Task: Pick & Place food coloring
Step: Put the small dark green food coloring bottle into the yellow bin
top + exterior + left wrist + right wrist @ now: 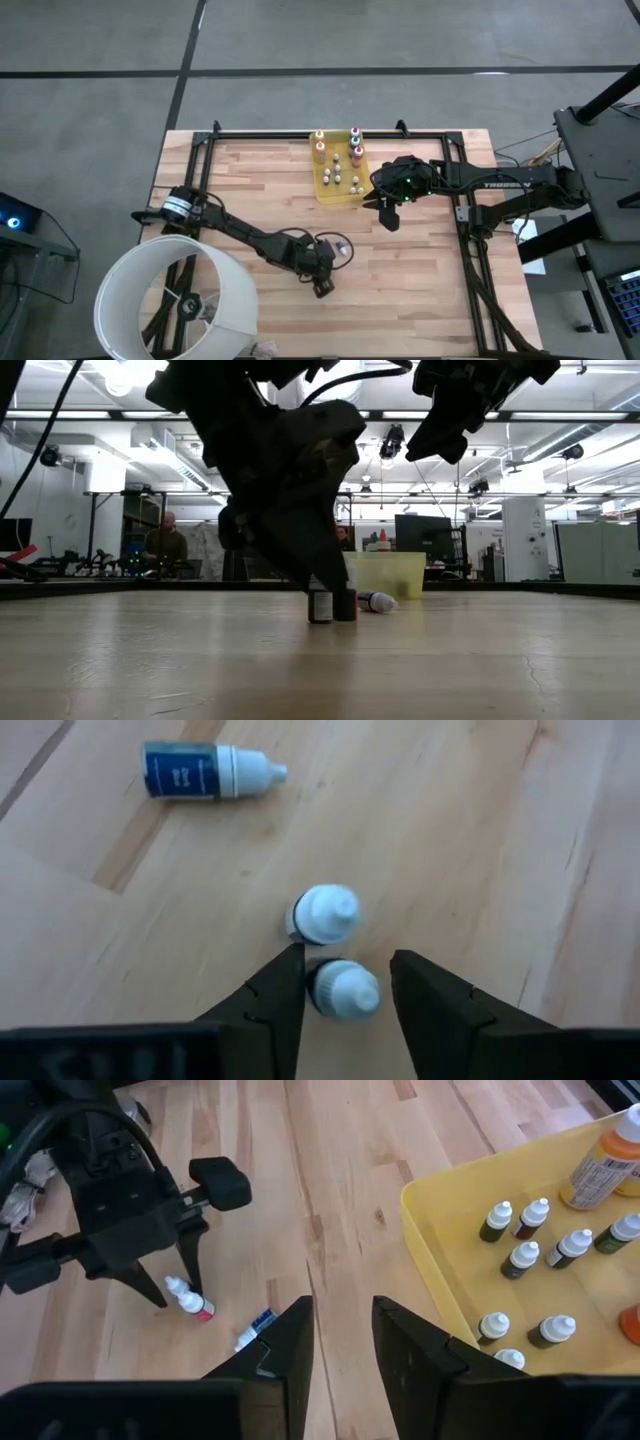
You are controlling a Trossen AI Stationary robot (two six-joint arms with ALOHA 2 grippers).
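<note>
My left gripper point(347, 957) is open and points down near the table's middle point(322, 285). Its fingers stand on either side of a small upright white-capped food coloring bottle point(343, 990). A second upright bottle point(325, 913) stands right beside that one. A third, blue-labelled bottle point(205, 770) lies on its side on the wood. Several more food coloring bottles point(520, 1258) stand in the yellow tray point(335, 190). My right gripper point(340, 1315) hovers open above the table beside the tray's near corner point(388, 215), holding nothing. My left gripper comes from above with the bottle's white cap point(352, 992) between its open fingers. One finger point(280, 985) is close against the bottle's side, and I cannot tell whether it touches. The other finger stands apart. The bottle stands upright on the table.
The yellow tray's wall point(430, 1250) rises to the right of the bare wood. A large white round shade point(175, 300) stands at the table's near left corner. A black frame point(470, 215) runs along the table's edges. People sit in the room behind point(165, 540).
</note>
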